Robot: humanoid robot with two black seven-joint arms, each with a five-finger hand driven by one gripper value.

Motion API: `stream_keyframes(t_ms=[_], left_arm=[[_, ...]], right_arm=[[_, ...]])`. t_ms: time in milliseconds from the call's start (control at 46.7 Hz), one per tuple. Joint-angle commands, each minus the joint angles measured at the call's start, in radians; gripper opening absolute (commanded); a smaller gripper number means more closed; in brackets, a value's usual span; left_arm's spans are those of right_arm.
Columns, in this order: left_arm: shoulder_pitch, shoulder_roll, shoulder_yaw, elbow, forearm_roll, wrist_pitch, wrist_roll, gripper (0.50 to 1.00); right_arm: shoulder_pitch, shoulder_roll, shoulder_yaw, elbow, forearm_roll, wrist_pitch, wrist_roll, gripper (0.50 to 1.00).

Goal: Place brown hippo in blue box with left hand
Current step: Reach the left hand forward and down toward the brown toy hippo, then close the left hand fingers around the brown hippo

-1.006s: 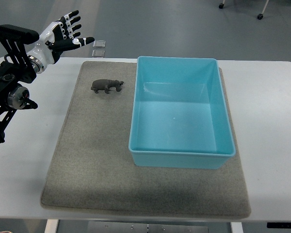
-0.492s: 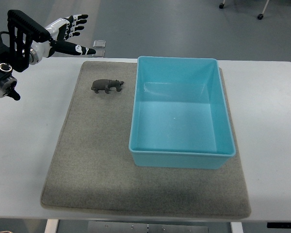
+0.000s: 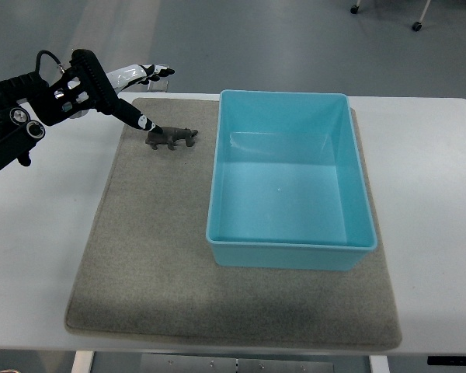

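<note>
The brown hippo (image 3: pixel 175 137) stands on the grey felt mat (image 3: pixel 147 233), left of the blue box (image 3: pixel 291 180), which is open and holds nothing. My left hand (image 3: pixel 144 97) comes in from the left edge and hovers over the mat's far left corner. Its fingers are spread and hold nothing. The thumb tip (image 3: pixel 149 127) reaches down right beside the hippo's rear; I cannot tell if it touches. The other fingers (image 3: pixel 157 71) point toward the table's far edge.
The mat lies on a white table (image 3: pixel 427 194). A small clear object (image 3: pixel 160 84) sits at the table's far edge, under the fingers. The floor beyond is grey, with chair wheels at the top right.
My left hand has moved right and down toward the hippo, and the arm has swung in over the table. The hippo and the box have not moved.
</note>
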Motion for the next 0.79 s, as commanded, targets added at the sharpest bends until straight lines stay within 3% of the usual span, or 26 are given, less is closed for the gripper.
stream_keyframes(t_ms=[0,770], left_arm=[[-0.004,-0.01,-0.001,0.008,0.044,0.002,-0.001,0.996],[-0.02,-0.099,0.055,0.122,0.257,0.024,0.006,0.956]], right_arm=[[0.0,0.0,0.0,0.0,0.0,0.0,0.0,0.936],[0.0,0.0,0.0,0.0,0.0,0.0,0.0,0.936]])
